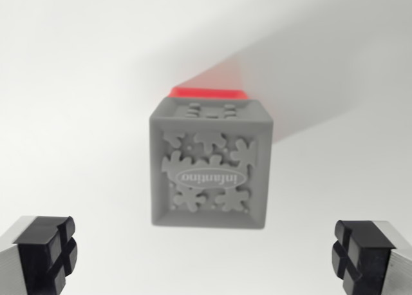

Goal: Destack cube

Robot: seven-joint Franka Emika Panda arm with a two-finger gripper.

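Observation:
A grey cube with raised puzzle-piece shapes and an oval logo fills the middle of the wrist view. It sits on top of a red cube, of which only a thin strip shows behind its upper edge. My gripper hangs above the stack, open. Its two black-padded fingers stand wide apart at the bottom left and bottom right corners. Neither finger touches the grey cube, and nothing is between them.
The stack stands on a plain white surface. A soft grey shadow runs from the cubes toward the wrist view's upper right.

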